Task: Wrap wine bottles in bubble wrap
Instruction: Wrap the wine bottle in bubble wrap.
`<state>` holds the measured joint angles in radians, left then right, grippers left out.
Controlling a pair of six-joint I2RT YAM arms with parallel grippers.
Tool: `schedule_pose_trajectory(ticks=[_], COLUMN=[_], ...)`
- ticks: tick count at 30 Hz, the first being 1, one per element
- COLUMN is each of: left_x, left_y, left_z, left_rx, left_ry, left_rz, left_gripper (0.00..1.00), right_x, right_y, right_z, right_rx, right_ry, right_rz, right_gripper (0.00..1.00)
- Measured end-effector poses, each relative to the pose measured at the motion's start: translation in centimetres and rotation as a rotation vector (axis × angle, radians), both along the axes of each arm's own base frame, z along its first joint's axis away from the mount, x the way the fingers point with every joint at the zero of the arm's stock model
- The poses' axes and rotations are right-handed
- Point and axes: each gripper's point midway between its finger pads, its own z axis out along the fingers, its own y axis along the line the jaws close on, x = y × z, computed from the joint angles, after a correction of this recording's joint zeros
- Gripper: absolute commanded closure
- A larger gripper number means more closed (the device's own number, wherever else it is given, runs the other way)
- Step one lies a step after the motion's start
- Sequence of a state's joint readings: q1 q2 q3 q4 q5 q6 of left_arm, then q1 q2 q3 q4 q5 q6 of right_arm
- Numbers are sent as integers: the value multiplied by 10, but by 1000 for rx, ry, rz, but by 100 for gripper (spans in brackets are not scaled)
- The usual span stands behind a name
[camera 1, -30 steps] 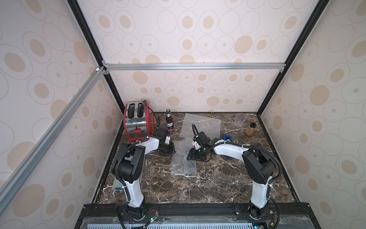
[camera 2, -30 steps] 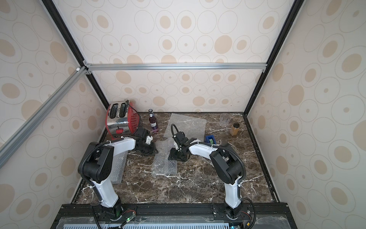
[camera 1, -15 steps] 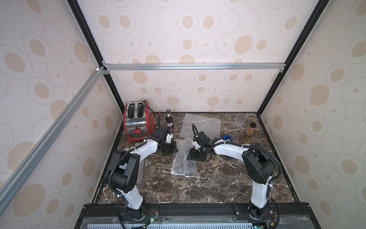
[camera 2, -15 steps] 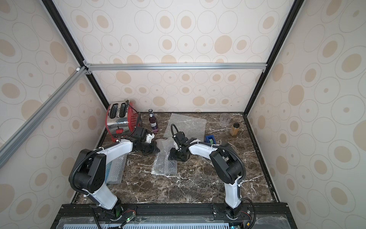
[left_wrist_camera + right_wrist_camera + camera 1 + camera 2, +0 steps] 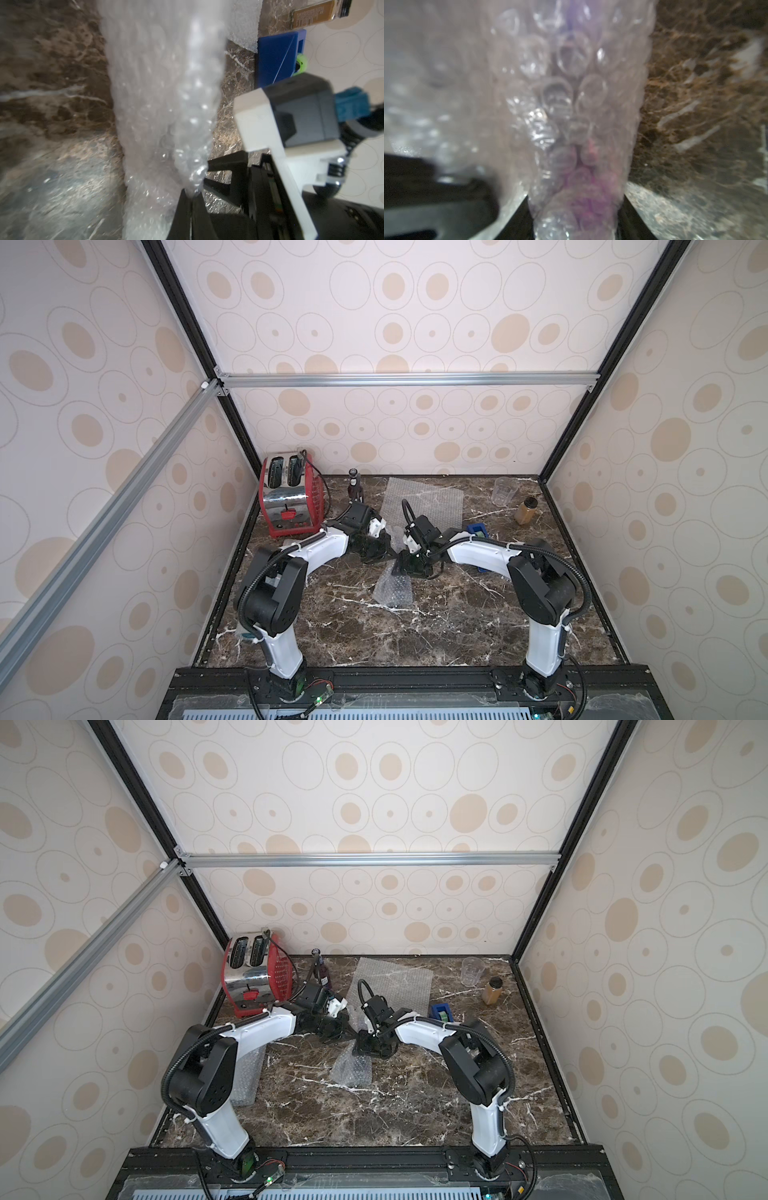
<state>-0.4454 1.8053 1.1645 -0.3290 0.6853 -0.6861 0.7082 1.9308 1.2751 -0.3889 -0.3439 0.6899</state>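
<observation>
A purple wine bottle point(image 5: 583, 182) lies rolled inside bubble wrap point(image 5: 392, 589) point(image 5: 351, 1069) mid-table. In the right wrist view my right gripper point(image 5: 575, 218) is shut on this wrapped bottle, one finger on each side. My left gripper point(image 5: 192, 197) is shut on a bunched edge of the same bubble wrap point(image 5: 166, 93), close beside the right gripper point(image 5: 405, 568). In both top views the left gripper point(image 5: 384, 553) meets it from the left. Another wine bottle point(image 5: 354, 489) point(image 5: 322, 971) stands upright at the back.
A flat bubble wrap sheet point(image 5: 428, 499) lies at the back. A red toaster point(image 5: 289, 497) fills the back left corner. A clear cup point(image 5: 505, 490), an amber jar point(image 5: 524, 510) and a blue tape dispenser point(image 5: 478, 529) are at the right. A rolled bundle point(image 5: 245, 1073) lies by the left wall.
My left gripper has closed on the wrap's edge and shifted right toward the right gripper. The right gripper has kept its hold and place.
</observation>
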Motion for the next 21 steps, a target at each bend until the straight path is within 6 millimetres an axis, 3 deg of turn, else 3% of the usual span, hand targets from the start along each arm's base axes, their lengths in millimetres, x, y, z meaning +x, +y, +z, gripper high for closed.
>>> schedule_pose_trajectory(ticks=[6, 13, 21], left_x=[6, 8, 5], left_y=[-11, -16, -34], left_z=[-10, -12, -14], left_rx=[-31, -46, -71], left_ry=[69, 89, 75], left_rz=[-6, -18, -64], left_gripper=[100, 100, 100], right_x=[-1, -1, -21], right_y=[-3, -11, -34], right_z=[1, 3, 13], right_rx=[10, -2, -26], right_ry=[-21, -61, -91], right_rz=[-7, -14, -15], right_gripper=[61, 45, 40])
